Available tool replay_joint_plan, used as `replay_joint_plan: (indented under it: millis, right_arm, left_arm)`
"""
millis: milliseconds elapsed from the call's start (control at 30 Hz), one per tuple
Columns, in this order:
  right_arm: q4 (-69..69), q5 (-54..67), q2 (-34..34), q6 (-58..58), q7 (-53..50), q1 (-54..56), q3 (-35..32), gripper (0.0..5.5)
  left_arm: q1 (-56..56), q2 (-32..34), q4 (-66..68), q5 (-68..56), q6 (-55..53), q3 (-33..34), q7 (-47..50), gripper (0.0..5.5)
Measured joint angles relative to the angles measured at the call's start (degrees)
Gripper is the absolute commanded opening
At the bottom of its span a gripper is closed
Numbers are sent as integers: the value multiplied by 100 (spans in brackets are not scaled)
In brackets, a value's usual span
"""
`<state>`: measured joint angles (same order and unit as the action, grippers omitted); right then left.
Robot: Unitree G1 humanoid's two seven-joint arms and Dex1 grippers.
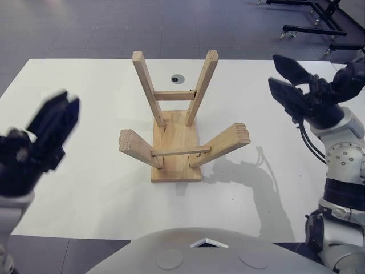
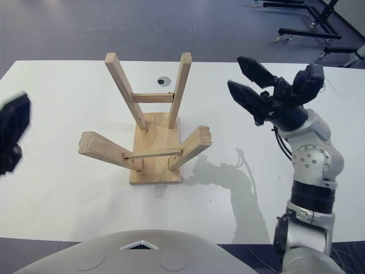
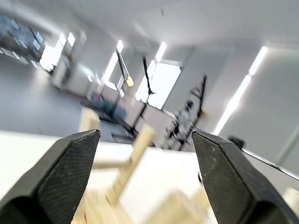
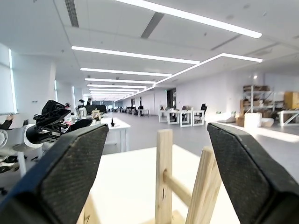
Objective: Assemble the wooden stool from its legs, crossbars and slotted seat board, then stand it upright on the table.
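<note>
on the table point(image 1: 102, 200) the stool point(image 1: 177, 134) sits inverted, midway between the empty, wide-open left gripper point(image 1: 68, 98) and right gripper point(image 1: 274, 70), and flipping it by its splayed legs point(image 1: 219, 145) could pull the thin crossbar point(image 1: 179, 152) out of its joints.

The upside-down pale wooden stool point(image 1: 174, 142) stands in the middle of the white table point(image 1: 85, 188) and is the one large obstacle. Its four legs rise from the flat seat board point(image 1: 177, 170) and lean outward. The far crossbar point(image 1: 174, 96) closes the gap between the two far legs halfway up, with open room above and below it. The near crossbar point(image 1: 179, 152) runs about halfway up the near legs, well above the board. A small dark round disc point(image 1: 178, 79) lies behind the stool. Wide bare table separates the stool from the black left gripper point(image 1: 67, 100) and the black right gripper point(image 1: 274, 69), both with fingers spread.
</note>
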<state>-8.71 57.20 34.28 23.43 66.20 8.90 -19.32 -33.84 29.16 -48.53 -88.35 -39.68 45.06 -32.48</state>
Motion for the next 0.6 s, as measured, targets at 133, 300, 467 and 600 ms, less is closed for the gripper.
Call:
replay_joint_plan:
  millis: [133, 300, 467, 600]
  right_arm:
    - [-124, -516, 490, 0, 1041, -1171, 251, 390]
    - [-387, -1494, 481, -572, 1423, -1725, 1162, 390]
    - [-533, -2128, 374, -955, 1536, -2049, 1938, 390]
    - [-115, -3072, 278, -1655, 1404, -2022, 2518, 390]
  left_arm:
    - [-1535, 90, -59, 1555, -111, -654, -1712, 360]
    - [-1808, 622, 116, 3862, 349, -2106, -2123, 360]
    - [-1394, 742, 518, 5019, 723, -3091, -1940, 360]
    - [-774, 614, 1008, 5562, 874, -3760, -1603, 360]
